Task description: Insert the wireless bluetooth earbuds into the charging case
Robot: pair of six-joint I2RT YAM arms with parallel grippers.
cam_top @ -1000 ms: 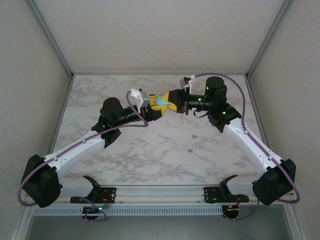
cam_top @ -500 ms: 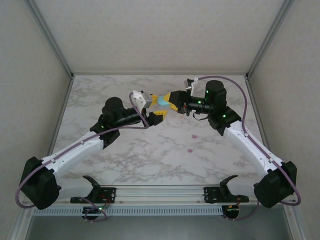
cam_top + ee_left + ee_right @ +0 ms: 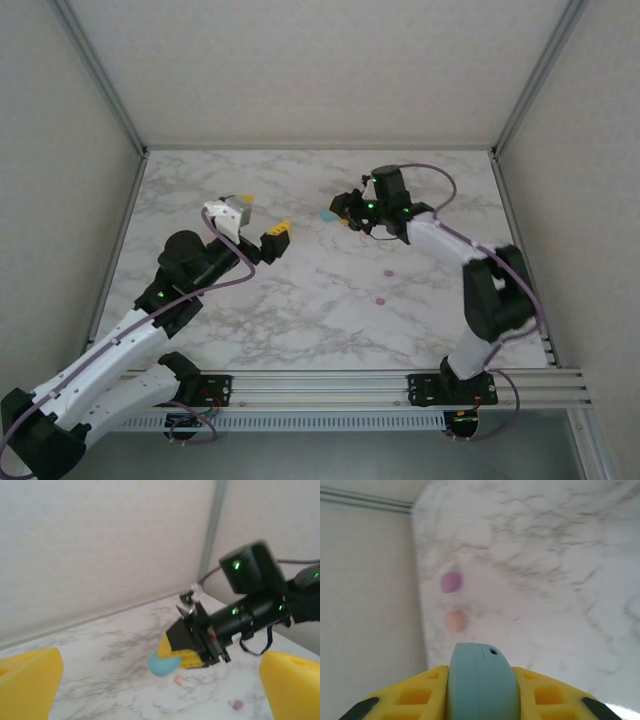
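The right gripper [image 3: 338, 212] gripped the teal charging case [image 3: 326, 215] edge-on between its yellow fingers [image 3: 415, 695], well above the far middle of the marble table [image 3: 300, 320]. The fingers hid both flat faces of the case, leaving its rim and a small port in sight from the right wrist. The left gripper [image 3: 262, 216] hung well apart to the left, its jaws spread wide and empty, facing the case across bare marble. A peach earbud [image 3: 179, 679] lay on the table well below the case and the right gripper. Two pink earbuds [image 3: 388, 271] lay near each other farther toward the near edge, on open tabletop between the two arms. A purple cable [image 3: 440, 190] looped over the right arm. Pale walls [image 3: 300, 70] and metal corner posts [image 3: 100, 75] closed in the table on three sides.
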